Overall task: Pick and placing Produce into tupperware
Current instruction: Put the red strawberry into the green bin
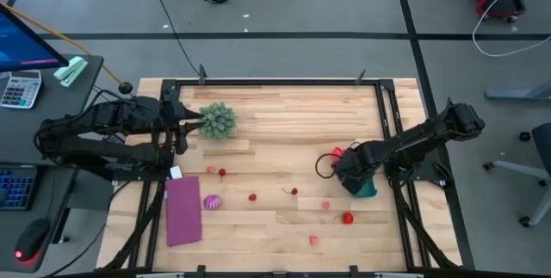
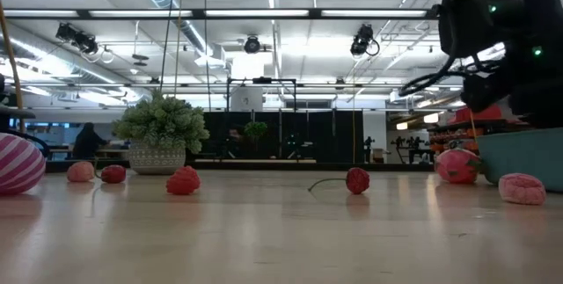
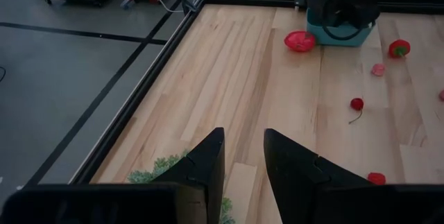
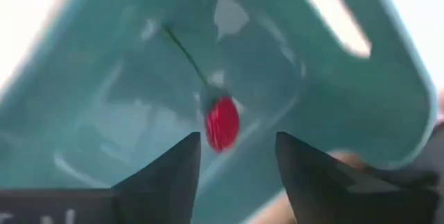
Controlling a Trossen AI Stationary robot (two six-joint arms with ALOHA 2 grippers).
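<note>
The right gripper (image 4: 234, 161) is positioned directly over the teal tupperware (image 4: 125, 99) at the right side of the table (image 1: 284, 114), with its two fingers spread apart and nothing between them. A red cherry (image 4: 222, 123) with a thin stem is inside the tupperware, just beyond the fingertips and clear of both fingers. In the high view the right gripper (image 1: 351, 175) covers most of the tupperware (image 1: 368, 190), of which only a corner shows. A pink-red produce piece (image 1: 337, 151) lies just beside the tupperware on its far side. The remaining produce is spread over the near half of the table: a stemmed cherry (image 1: 294, 191), a small red piece (image 1: 252, 197), a pink piece (image 1: 326, 205), a red strawberry (image 1: 348, 218), a pale pink piece (image 1: 313, 240), two small pieces near the mat (image 1: 222, 172), and a striped magenta round piece (image 1: 212, 201) just beside the purple mat (image 1: 182, 211). The left gripper (image 3: 244, 156) waits at the far left of the table, above the green plant ball (image 1: 218, 120); its fingers stand with a narrow gap between them and hold nothing. In the low view the plant ball (image 2: 161, 119) sits in a pale pot at the back left, and the tupperware (image 2: 521, 156) stands at the right edge under the right arm.
</note>
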